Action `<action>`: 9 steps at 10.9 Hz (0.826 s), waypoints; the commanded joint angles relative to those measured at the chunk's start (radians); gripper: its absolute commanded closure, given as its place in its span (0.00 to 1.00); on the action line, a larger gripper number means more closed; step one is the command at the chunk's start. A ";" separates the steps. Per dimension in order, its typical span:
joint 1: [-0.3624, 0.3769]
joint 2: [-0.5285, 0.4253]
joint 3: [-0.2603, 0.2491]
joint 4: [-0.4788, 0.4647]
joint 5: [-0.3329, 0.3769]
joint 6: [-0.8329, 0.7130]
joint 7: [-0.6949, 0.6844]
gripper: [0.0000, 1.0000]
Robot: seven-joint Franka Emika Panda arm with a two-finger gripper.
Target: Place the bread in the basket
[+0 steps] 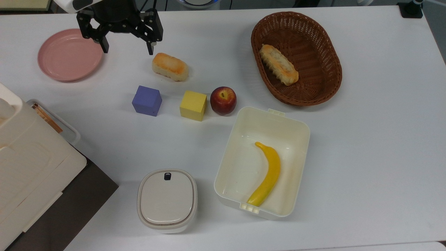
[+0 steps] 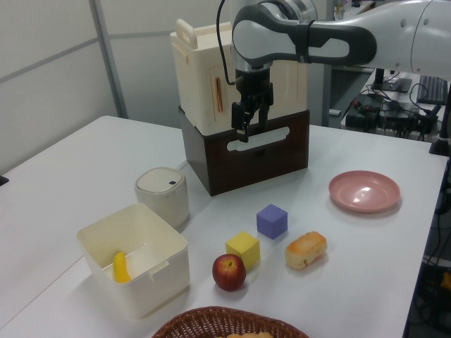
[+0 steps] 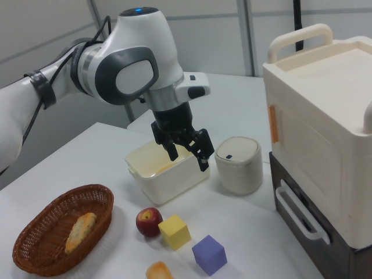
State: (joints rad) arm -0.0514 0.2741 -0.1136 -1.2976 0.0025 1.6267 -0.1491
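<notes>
In the top view we see the gripper (image 1: 127, 52) with its fingers spread wide and nothing between them, hanging above the table between the pink plate (image 1: 69, 54) and the bread (image 1: 170, 66), which lies on the table well apart from the basket (image 1: 327, 52); a longer ridged loaf (image 1: 278, 64) already rests inside. To grasp well, we judge the gripper should shift toward the top view's right until it is centred over the bun, turn so the fingers straddle its short width, then descend and close gently, since the bun looks soft. In the left view the arm reaches in from the left view's right, the gripper (image 2: 244, 131) pointing straight down, high above the purple cube (image 2: 272, 221) and the bun (image 2: 306, 250). In the right view the wrist hangs vertical, fingers (image 3: 203, 161) apart, over the cream box (image 3: 165, 180), well clear of the table.
</notes>
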 commanded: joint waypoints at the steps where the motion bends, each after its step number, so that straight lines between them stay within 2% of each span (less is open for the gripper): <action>1: 0.007 -0.027 0.002 -0.025 -0.016 -0.005 0.011 0.00; 9: 0.010 -0.027 0.003 -0.026 -0.026 -0.005 -0.001 0.00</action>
State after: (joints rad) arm -0.0497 0.2741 -0.1109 -1.2976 -0.0036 1.6266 -0.1492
